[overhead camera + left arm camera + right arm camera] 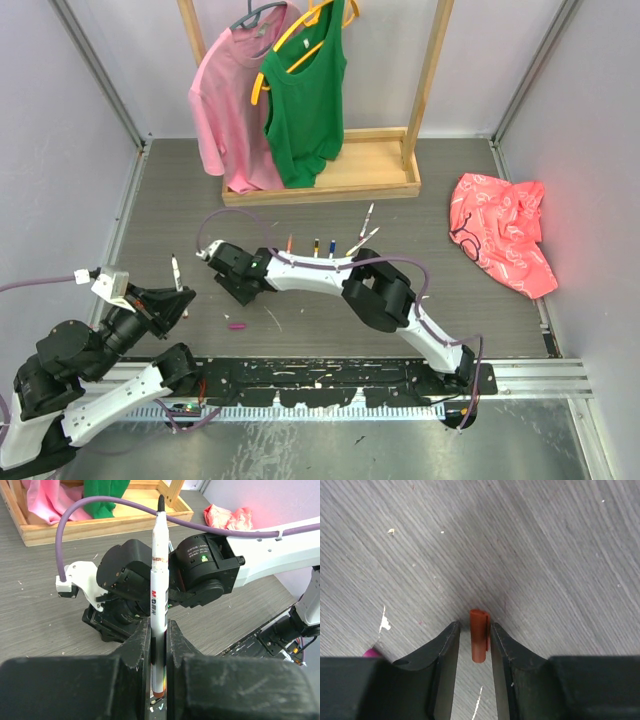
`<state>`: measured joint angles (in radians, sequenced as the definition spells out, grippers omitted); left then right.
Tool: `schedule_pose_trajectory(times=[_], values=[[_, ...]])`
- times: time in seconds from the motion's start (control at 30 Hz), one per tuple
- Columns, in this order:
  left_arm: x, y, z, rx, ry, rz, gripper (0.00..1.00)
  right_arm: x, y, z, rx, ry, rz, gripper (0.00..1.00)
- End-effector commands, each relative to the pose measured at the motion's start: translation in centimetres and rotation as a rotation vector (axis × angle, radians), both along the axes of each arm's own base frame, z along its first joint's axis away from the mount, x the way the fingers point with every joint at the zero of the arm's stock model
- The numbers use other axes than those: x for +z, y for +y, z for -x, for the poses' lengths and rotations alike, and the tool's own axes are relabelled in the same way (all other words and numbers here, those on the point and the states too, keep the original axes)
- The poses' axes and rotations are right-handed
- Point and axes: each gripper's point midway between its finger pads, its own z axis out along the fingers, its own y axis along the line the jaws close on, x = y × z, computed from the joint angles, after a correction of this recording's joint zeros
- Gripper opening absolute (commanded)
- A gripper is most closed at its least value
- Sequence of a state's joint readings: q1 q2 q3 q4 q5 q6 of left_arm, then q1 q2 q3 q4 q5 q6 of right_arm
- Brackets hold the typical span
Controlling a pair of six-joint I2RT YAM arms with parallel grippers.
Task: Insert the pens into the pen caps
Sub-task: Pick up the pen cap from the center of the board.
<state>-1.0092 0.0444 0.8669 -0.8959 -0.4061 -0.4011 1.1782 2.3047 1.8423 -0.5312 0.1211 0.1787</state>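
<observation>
The left pincer (159, 626) is closed tight on a white pen (157, 580). It holds the pen by the lower part of the barrel. The pen stands out straight from the fingers (142, 641), its dark tip is away from the pincer, and its brownish end sticks out past them on the other side. From above, this pen (177, 273) is at the left side of the table (450, 300), raised over it, and leans a little to the far side.

The right pincer (475, 625) is low over the table, just to the right of the held pen. It stands narrow, with one finger on each side of a brown cap (479, 642) that lies on the table. The cap is almost against the right finger, but a thin gap shows at the left finger, so the cap is between the fingers and not squeezed.

A magenta cap (236, 325) lies on the table near the right pincer, on the near side, apart from it. The other pens (316, 247) lie in the middle of the table on the far side of the right arm, some side by side and two more to the right.

At the far edge a wooden rack (320, 182) carries a pink shirt (228, 100) and a green top (305, 100). A red cloth (500, 235) lies at the far right
</observation>
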Motion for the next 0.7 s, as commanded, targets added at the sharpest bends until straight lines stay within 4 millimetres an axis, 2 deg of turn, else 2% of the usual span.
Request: schedule_pose_trajectory(times=[0.0, 0.1, 0.27, 0.37, 0.5, 0.6, 0.67], values=[[0.7, -0.2, -0.3, 0.004, -0.023, 0.004, 0.0, -1.8, -2.1, 1.3, 0.006, 0.022, 0.126, 0.37], [0.6, -0.2, -0.3, 0.005, -0.021, 0.001, 0.0, -2.3, -2.3, 2.0, 0.021, 0.041, 0.137, 0.36], [0.7, -0.2, -0.4, 0.01, -0.02, 0.001, 0.0, -2.9, -2.5, 1.9, 0.008, 0.041, 0.154, 0.21], [0.5, -0.1, -0.5, 0.018, -0.016, -0.001, 0.0, -2.4, -2.2, 1.6, 0.003, 0.027, 0.144, 0.15], [0.5, -0.1, -0.6, 0.028, -0.012, -0.004, 0.0, 0.3, -1.3, 1.3, 0.011, -0.002, 0.066, 0.1], [0.4, -0.1, -0.7, 0.033, -0.006, -0.01, 0.0, 3.4, -0.9, 1.5, 0.004, -0.014, -0.032, 0.07], [0.2, -0.1, -0.9, 0.04, -0.002, -0.017, 0.0, 6.2, -1.3, 1.7, -0.027, -0.029, -0.112, 0.07]])
